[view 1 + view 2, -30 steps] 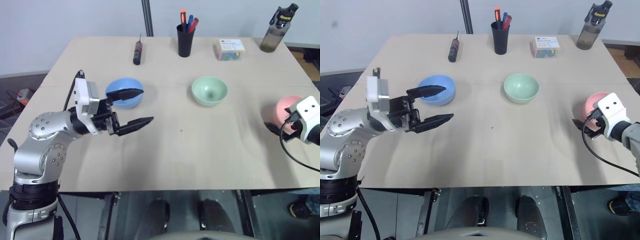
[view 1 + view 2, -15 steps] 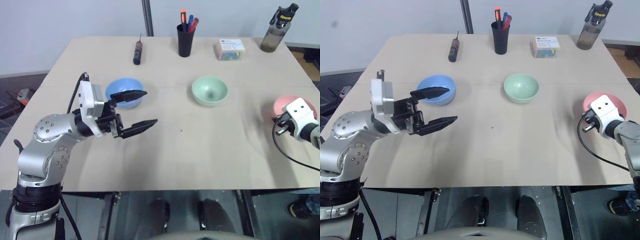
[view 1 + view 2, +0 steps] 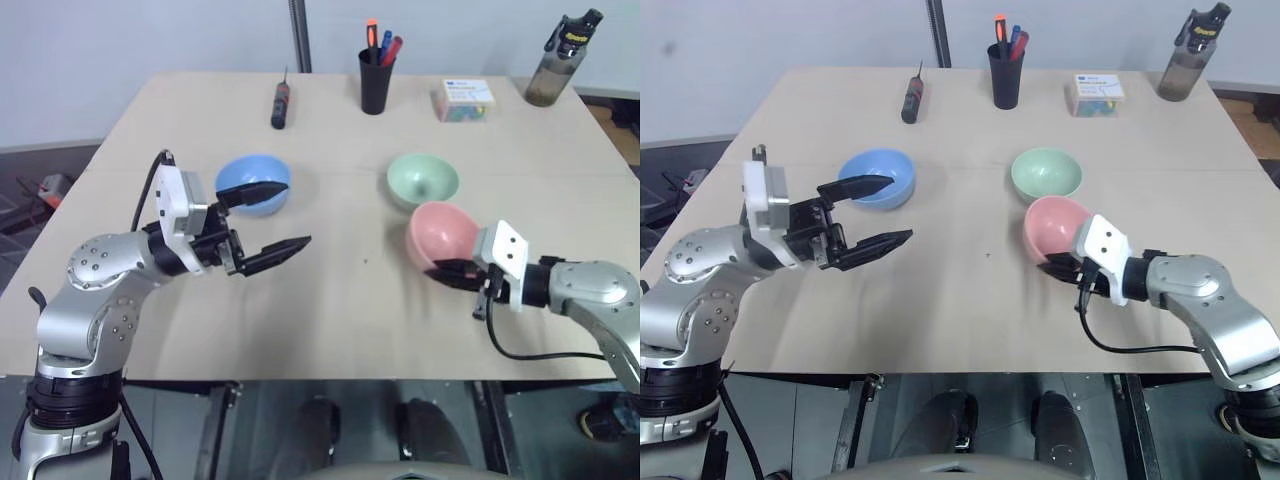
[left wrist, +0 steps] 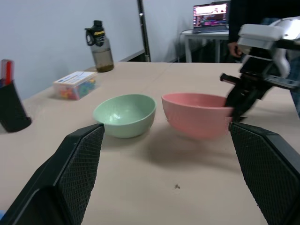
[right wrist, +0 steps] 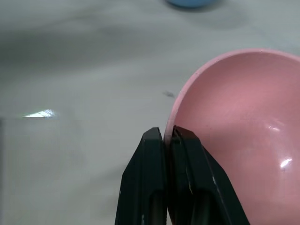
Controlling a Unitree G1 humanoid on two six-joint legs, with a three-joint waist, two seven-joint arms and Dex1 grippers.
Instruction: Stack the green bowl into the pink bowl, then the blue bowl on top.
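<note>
Mid-table: my right gripper (image 3: 1055, 263) pinches pink bowl (image 3: 1055, 224) rim at green bowl's (image 3: 1045, 174) 6 o'clock; left gripper (image 3: 880, 213) spread wide, w/ blue bowl (image 3: 877, 178) behind.

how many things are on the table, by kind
bowls: 3 — blue bowl, green bowl, pink bowl
screwdriver: 1
pen cup: 1
small box: 1
water bottle: 1
total: 7

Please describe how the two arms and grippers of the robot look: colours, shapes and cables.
Both arms are silver-grey metal with rounded joints carrying small screws. Each wrist bears a white box-shaped module and a thin black cable. The left gripper and the right gripper each have two black, tapering fingers with a fine mesh-textured inner face.
</note>
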